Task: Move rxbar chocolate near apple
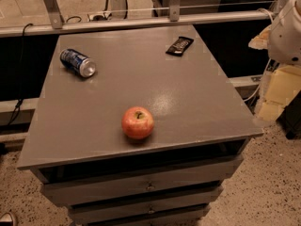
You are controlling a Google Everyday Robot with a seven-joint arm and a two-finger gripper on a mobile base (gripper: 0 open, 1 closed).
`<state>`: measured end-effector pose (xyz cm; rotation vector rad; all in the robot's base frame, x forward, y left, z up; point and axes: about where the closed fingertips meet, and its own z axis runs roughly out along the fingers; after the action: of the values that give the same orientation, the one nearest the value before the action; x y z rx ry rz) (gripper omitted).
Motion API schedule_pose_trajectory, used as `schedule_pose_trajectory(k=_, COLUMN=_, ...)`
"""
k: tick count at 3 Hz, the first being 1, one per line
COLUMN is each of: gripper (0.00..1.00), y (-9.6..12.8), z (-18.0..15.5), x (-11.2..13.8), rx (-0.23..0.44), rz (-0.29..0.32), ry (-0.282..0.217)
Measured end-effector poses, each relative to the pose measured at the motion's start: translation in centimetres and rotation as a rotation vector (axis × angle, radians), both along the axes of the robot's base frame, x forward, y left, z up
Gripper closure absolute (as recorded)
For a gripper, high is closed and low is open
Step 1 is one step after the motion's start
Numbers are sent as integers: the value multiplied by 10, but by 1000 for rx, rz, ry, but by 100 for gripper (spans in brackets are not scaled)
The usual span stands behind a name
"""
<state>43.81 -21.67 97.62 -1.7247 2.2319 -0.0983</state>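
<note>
Camera view.
A: Where's the rxbar chocolate (179,45)?
B: Far-right part of the worktop (94,126). Its long axis slants toward the far-right corner. The apple (138,122) is by the front edge, well apart.
A: Hand?
B: Open, at the right edge of the frame. Its pale fingers show below the white arm housing (286,29), right of the bar.
A: Containers?
B: Drawers (141,185) below, contents hidden.

A white, rounded section of the arm (286,32) shows beyond the right edge of the grey cabinet (141,79), level with its far right corner and above its top. The gripper itself is in view just below it.
</note>
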Motion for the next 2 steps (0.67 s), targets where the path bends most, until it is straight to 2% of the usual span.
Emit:
schedule_pose_trajectory(k=1, gripper=0, y=0, z=0, x=0, rx=0, rz=0, ry=0)
schedule_pose_trajectory(k=2, gripper=0, y=-11, z=-11, x=40, rx=29, rz=-4, ry=-38)
